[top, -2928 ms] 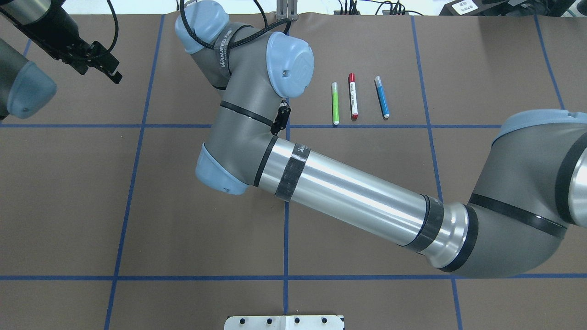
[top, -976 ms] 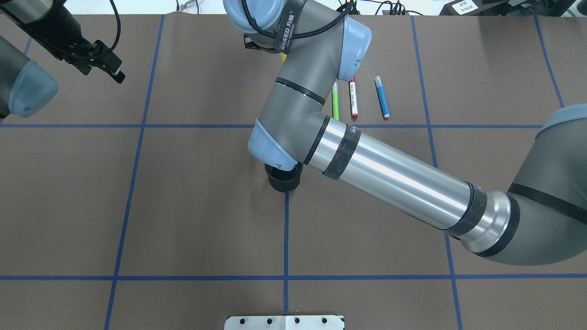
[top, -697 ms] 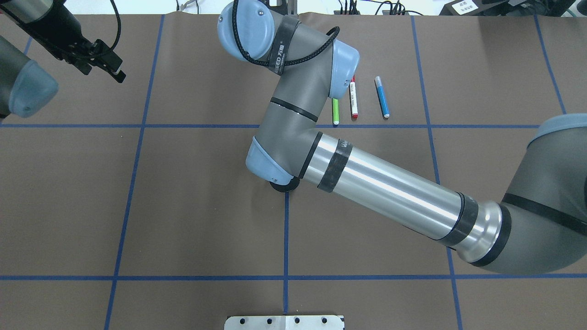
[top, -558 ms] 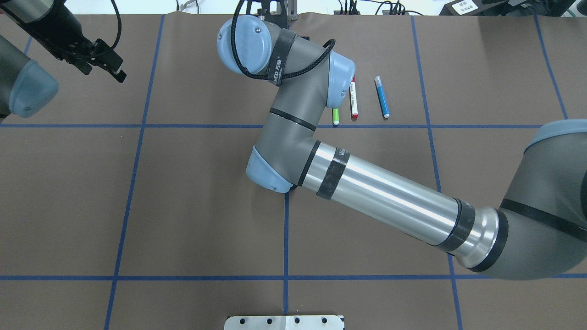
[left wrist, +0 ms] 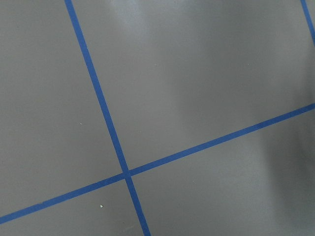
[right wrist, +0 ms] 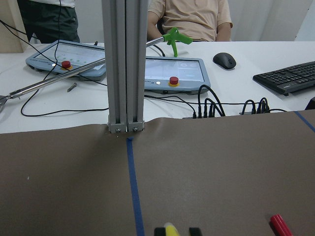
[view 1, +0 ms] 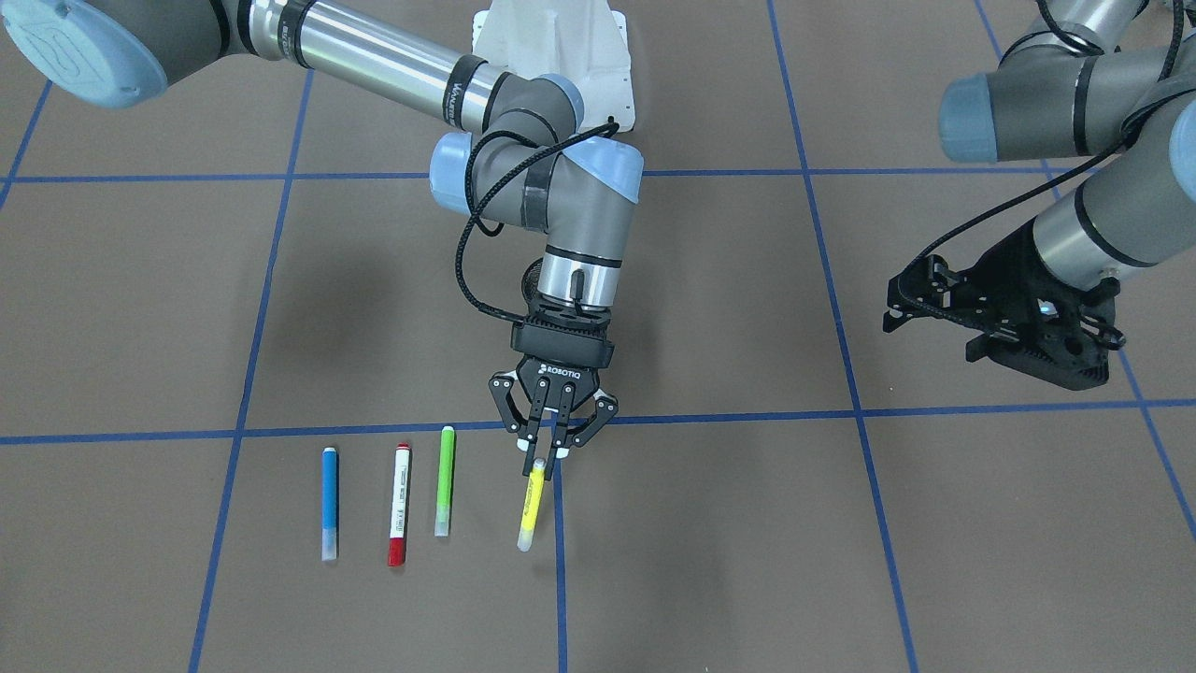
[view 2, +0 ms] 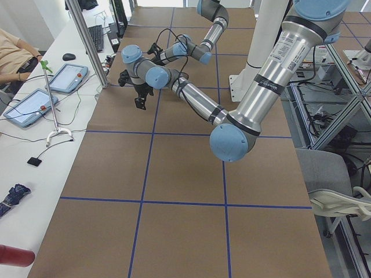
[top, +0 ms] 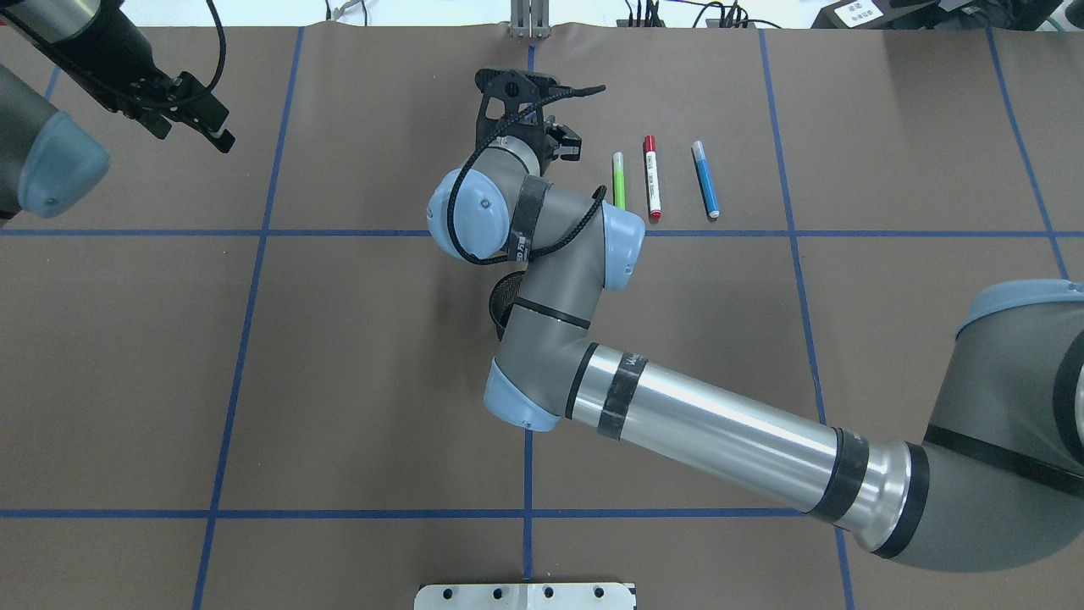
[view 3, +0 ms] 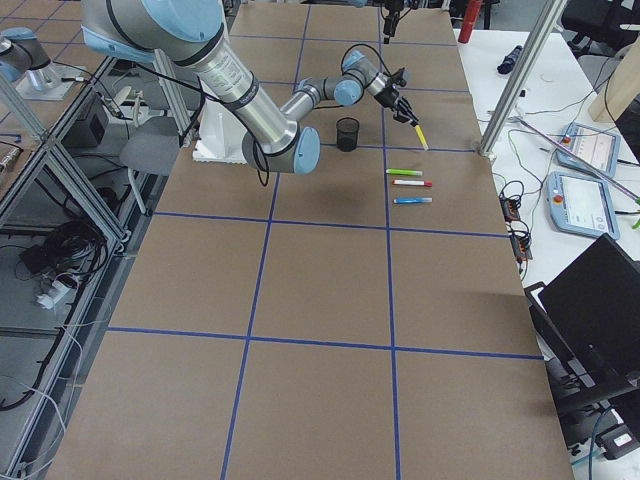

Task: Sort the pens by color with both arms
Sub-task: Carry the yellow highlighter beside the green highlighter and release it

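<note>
Pens [top: 652, 178] are pictured with the sorting judged nearly done: three lie in a row and the fourth is carried at the row's open end, so what is left is for it to be set down and let go. The work is laid out on a broad counter [top: 339, 381] covered in brown and marked into large squares by blue tape [top: 339, 513]. Beyond its far edge a white desk [right wrist: 246, 98] is shown with control tablets [right wrist: 172, 73], a keyboard [right wrist: 288, 81], a mouse [right wrist: 224, 60], a seated person [right wrist: 189, 17] and an aluminium post [right wrist: 124, 64]. The counter is spanned by the right arm [top: 711, 424], stretched from the robot's side across the middle toward that edge, while the left arm [view 1: 1103, 215] is held well apart over bare covering at its own end. A black mesh cup [view 3: 347, 133] is stood near the centre, half hidden by the right arm in the overhead view; its inside cannot be made out. The right gripper [view 1: 548, 451] is closed on the upper end of the yellow pen [view 1: 530, 509], which hangs tilted from it, and whether the lower end touches the counter cannot be told. Nothing is seen in the left gripper [top: 216, 138], and it is parted wide. The lime green pen [view 1: 446, 481] is laid just beside the yellow one, then the white pen with red ends [view 1: 400, 505], then the blue pen [view 1: 329, 503], all apart and roughly parallel.
</note>
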`<state>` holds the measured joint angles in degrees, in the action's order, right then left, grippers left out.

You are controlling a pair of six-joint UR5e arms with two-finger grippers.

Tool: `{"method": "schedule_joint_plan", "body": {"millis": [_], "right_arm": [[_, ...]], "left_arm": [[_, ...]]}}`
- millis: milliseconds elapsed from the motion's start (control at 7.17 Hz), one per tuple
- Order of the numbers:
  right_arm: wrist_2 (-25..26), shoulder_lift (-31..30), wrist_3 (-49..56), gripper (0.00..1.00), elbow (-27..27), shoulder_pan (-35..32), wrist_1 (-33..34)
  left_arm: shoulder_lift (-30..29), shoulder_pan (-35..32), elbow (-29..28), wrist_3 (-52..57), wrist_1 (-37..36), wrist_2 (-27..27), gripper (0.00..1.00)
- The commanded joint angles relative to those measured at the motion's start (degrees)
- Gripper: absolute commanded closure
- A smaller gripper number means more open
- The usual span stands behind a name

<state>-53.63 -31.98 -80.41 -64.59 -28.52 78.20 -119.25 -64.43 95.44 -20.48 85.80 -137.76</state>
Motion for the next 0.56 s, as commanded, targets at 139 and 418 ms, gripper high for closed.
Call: {"method": "schedule_joint_plan", "body": {"millis": [139, 418], "right_arm": [[2.57, -1.68, -1.42, 0.66, -0.01, 1.45, -0.15], [2.48, -1.59, -1.42, 0.07, 0.08, 1.45, -0.15]], "left_arm": [[0.07, 0.00, -0.34, 0.00, 0.24, 0.04, 0.01], [-0.01, 0.00, -0.17, 0.00, 0.24, 0.04, 0.01]]}}
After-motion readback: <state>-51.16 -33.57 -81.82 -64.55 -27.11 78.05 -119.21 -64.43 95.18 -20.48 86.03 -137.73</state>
